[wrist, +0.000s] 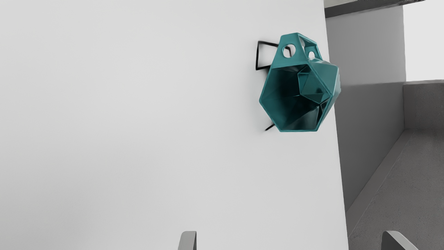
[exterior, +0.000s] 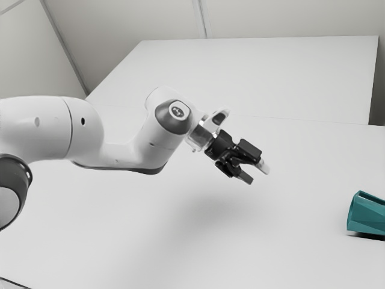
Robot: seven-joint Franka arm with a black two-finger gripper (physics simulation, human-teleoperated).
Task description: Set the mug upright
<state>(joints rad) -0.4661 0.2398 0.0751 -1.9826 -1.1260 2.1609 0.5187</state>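
My gripper [exterior: 254, 174] hangs above the table in the exterior view, its two fingers spread with nothing between them. A teal faceted mug [exterior: 368, 215] lies on its side on the table at the exterior view's right edge, partly cut off, well apart from the gripper. In the wrist view the mug [wrist: 329, 76] turns its open mouth toward the camera, and its handle with round holes sticks out at one side. The fingertips of the gripper [wrist: 289, 239] stand wide apart there, short of the mug.
The white table [exterior: 150, 241] stretches under the arm, and the mug lies near one of its edges in the wrist view. Beyond that edge is a grey floor [wrist: 409, 180]. A large white panel [exterior: 258, 78] stands behind the arm. Thin black lines [wrist: 257, 55] show beside the mug.
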